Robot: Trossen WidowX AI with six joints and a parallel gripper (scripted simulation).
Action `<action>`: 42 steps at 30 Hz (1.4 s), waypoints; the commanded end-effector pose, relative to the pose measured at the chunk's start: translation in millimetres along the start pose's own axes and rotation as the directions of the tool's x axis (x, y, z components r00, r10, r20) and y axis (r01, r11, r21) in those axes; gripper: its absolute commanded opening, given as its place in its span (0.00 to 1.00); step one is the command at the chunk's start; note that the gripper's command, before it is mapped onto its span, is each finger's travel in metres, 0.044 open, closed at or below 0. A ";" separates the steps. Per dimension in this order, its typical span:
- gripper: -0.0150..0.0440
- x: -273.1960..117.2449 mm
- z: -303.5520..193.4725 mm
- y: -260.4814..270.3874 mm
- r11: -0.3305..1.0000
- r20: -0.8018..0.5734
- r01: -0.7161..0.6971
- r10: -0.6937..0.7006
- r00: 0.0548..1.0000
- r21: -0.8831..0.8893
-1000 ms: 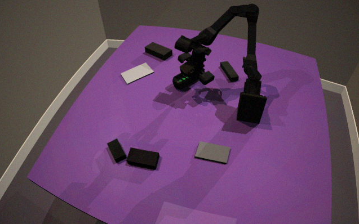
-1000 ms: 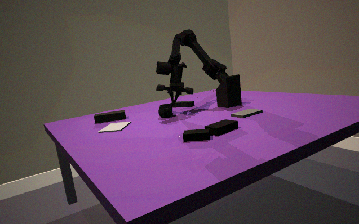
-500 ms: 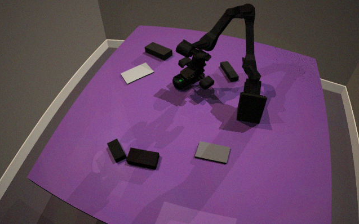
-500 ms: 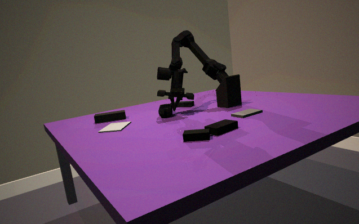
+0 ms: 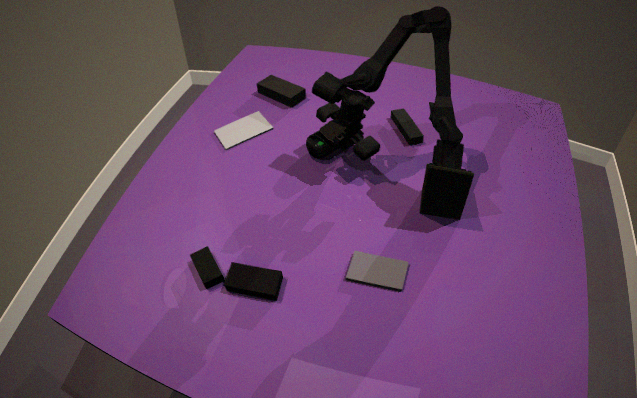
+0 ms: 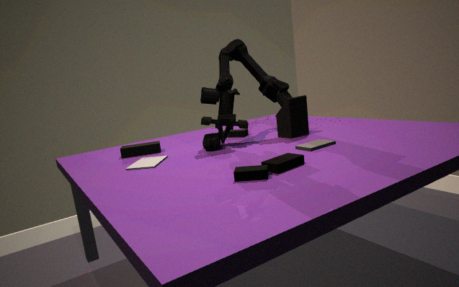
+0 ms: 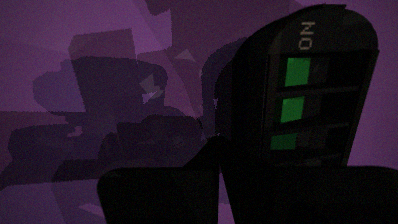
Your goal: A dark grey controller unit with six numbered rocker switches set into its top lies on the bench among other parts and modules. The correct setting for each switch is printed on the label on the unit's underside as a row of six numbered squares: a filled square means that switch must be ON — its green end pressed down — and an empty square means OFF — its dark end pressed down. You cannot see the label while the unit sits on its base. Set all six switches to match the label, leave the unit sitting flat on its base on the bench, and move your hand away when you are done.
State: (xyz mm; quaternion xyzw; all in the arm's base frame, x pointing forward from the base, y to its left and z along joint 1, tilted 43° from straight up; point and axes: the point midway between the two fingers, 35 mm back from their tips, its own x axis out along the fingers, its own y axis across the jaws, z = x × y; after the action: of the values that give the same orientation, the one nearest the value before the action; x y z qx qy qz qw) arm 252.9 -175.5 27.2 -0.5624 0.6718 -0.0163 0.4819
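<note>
The dark controller unit (image 5: 315, 147) (image 6: 211, 142) (image 7: 345, 32) sits on the purple bench, rounded end outward and switches facing up. In the wrist view "ON" is printed at its far end, and three rocker switches below it show green patches on their left side. The other switches are hidden by my gripper, and the label is out of sight. My gripper (image 6: 223, 142) (image 7: 217, 141) is shut and empty. It points down, its fingertips low and close beside the unit's long side, left of it in the wrist view; whether they touch it I cannot tell.
Dark blocks lie at the back left (image 5: 281, 91) (image 6: 140, 149), near the arm base (image 5: 406, 126) (image 6: 239, 133), and as a nearly touching front pair (image 5: 207, 267) (image 5: 253, 281). A white plate (image 5: 243, 130) (image 6: 147, 162) and a grey plate (image 5: 377, 271) (image 6: 315, 145) lie flat.
</note>
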 end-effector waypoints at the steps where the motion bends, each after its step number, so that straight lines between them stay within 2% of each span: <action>1: 0.25 1.1 0.5 -0.8 1.000 0.001 -0.003 0.003 1.000 -0.006; 20: 0.25 5.5 0.5 -22.6 1.000 0.001 -0.001 0.002 1.000 -0.005; 26: 0.25 -44.8 0.5 -7.7 1.000 0.003 -0.003 0.003 1.000 -0.006; 31: 0.25 -46.7 0.3 -7.8 1.000 0.003 -0.007 0.007 1.000 -0.006; 39: 0.25 -43.1 0.9 -28.9 0.981 0.002 -0.193 0.193 0.981 -0.008; 42: 0.25 -42.9 0.6 -30.6 0.978 0.002 -0.210 0.210 0.978 -0.007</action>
State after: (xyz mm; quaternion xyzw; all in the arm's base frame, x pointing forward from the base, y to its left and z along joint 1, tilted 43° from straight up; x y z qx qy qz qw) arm 272.5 -152.1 73.0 -0.5029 0.7166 0.0289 0.4824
